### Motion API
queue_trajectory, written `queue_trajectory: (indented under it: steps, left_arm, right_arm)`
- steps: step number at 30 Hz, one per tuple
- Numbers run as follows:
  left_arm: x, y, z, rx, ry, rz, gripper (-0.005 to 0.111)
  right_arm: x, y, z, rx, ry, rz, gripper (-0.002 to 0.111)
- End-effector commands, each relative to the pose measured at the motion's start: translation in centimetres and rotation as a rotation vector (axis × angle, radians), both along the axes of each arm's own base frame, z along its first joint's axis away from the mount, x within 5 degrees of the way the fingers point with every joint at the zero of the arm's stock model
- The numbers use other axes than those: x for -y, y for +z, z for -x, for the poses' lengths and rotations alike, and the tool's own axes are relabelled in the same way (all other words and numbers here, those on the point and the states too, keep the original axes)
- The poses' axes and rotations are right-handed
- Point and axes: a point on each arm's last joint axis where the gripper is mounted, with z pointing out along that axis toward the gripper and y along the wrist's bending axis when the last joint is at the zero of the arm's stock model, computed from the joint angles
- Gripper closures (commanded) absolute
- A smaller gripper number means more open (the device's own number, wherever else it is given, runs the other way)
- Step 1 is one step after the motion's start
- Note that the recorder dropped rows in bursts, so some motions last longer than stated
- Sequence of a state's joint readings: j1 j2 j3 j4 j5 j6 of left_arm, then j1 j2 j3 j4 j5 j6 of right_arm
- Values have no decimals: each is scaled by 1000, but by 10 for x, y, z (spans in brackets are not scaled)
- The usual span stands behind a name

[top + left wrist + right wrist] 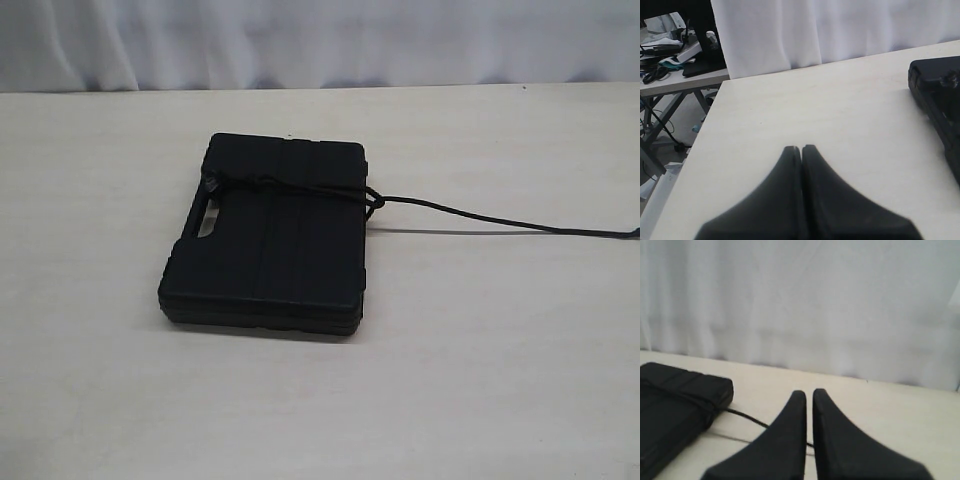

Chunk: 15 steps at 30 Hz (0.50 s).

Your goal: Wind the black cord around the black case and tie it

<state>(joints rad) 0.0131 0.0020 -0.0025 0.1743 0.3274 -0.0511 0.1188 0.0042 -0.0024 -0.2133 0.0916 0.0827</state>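
The black case point(270, 235) lies flat mid-table, handle cut-out on its left. The black cord point(480, 215) crosses its lid near the far end and is knotted at the right edge point(372, 198). Its tail runs taut to the right, off the table, with a shadow beneath. Neither gripper shows in the exterior view. My left gripper point(801, 148) is shut on nothing, with the case point(940, 100) off to one side. My right gripper point(809, 392) is nearly closed, and the cord point(747, 417) runs from the case point(675, 400) far below its fingers.
A white curtain point(320, 40) hangs behind the pale table point(120, 400). In the left wrist view the table's side edge point(695, 150) drops to a floor and a cluttered side bench point(670, 55).
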Motion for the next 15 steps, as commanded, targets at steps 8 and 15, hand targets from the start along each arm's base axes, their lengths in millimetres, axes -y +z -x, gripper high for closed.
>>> queue_trajectory:
  steps: [8, 15]
  left_arm:
    - [0, 0, 0, 3, 3, -2, 107]
    - [0, 0, 0, 3, 3, -2, 107]
  right_arm:
    - [4, -17, 2, -182, -39, 38, 104]
    - [4, -21, 2, -218, -40, 42, 104]
